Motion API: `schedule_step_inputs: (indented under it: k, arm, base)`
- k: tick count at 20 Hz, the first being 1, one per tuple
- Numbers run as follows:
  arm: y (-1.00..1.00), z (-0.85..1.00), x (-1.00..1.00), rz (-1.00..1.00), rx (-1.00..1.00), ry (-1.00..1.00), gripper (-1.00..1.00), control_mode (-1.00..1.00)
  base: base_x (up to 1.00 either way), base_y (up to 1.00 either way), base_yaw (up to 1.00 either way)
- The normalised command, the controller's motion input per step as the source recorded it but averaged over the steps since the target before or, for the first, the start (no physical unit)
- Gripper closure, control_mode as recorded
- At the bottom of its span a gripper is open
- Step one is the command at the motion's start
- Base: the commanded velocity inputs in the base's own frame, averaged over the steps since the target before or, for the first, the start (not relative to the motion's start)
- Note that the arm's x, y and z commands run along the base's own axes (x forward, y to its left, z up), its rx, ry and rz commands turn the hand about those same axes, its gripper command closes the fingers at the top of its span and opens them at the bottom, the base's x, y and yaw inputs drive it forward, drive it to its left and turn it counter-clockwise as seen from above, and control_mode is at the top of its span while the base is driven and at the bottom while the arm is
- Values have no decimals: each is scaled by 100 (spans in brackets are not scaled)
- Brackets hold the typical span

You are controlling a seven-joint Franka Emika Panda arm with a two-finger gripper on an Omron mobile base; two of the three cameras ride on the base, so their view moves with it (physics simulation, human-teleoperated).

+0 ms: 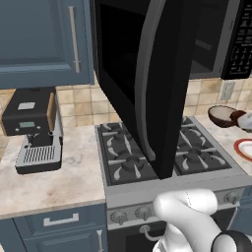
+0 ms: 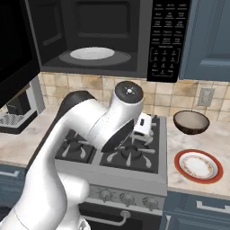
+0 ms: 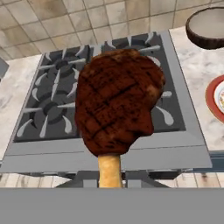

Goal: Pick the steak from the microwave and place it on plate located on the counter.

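The steak, dark brown-red with grill marks and a pale bone end, fills the middle of the hand view and hangs over the gas stove. My fingertips show on either side of its bone end. My gripper is above the stove's right burners, below the microwave, and is shut on the steak. The microwave's door stands wide open, and a pale plate lies inside on a dark turntable. The white plate with a red-orange rim sits on the counter to the right of the stove, apart from the gripper.
A dark brown bowl stands behind the plate. A black-and-silver coffee machine is on the counter left of the stove. The open microwave door juts out over the stove's left half. Blue cabinets hang beside the microwave.
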Motion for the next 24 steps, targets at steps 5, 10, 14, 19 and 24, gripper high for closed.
schedule_step_inputs:
  k: [5,10,14,19,24]
  arm:
    - [-55,-88,42,0,-5,14,100,-100]
    - [-76,-67,62,0,-2,10,100,-100]
    - [-91,-54,66,0,0,8,100,-100]
    - [-85,-33,62,0,0,10,100,-100]
    - [-84,-33,53,0,0,8,100,-100]
  base:
    - [0,0,0]
    - [0,0,0]
    - [0,0,0]
    - [0,0,0]
    - [0,0,0]
